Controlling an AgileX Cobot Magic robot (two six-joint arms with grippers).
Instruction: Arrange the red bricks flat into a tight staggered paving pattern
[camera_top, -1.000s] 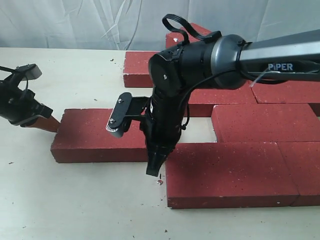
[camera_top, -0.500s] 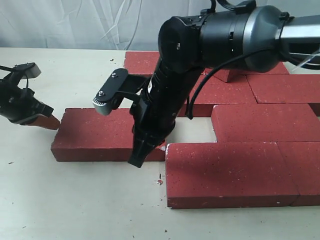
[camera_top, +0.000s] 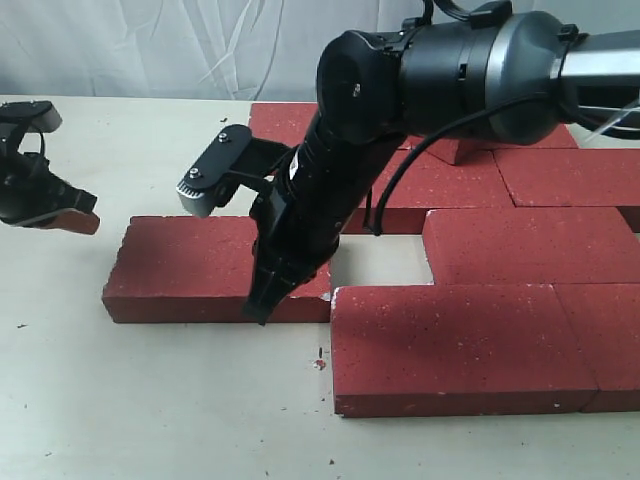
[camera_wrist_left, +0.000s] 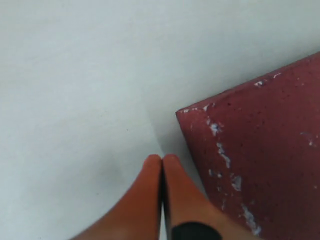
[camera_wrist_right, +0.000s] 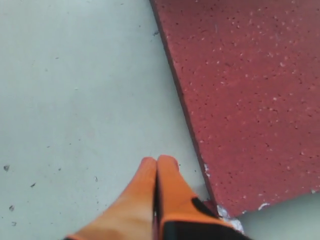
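Surface (camera_top: 150, 400): pale and wide, bare along the left and front of the exterior view, with everything resting on it.
Curtain (camera_top: 150, 50): white and creased, hanging behind the far edge.
Red bricks (camera_top: 530, 245): they lie flat on the right half in offset rows with their long sides touching. They are dark red with white specks, and the back row reaches furthest toward the middle.
Right arm (camera_top: 440, 80): black and bulky, it comes in from the right and bends steeply down over the middle.
Loose brick (camera_top: 185, 265): it lies flat to the left of the paved patch. Its right end sits just beside the front row's corner, and its corners are chipped whitish.
Gap (camera_top: 385, 262): a small patch of bare surface between the loose brick and the laid rows.
Right tool (camera_top: 258, 305): its orange fingers are pressed together with nothing held. The tip is raised clear of the loose brick's front edge, near the chipped corner. It does not touch the brick.
Left tool (camera_top: 70, 220): its fingers are closed tight on each other and grip nothing. It sits near the loose brick's far left corner, apart from it.
Crumbs (camera_top: 320, 362): red specks on the surface in front of the bricks.
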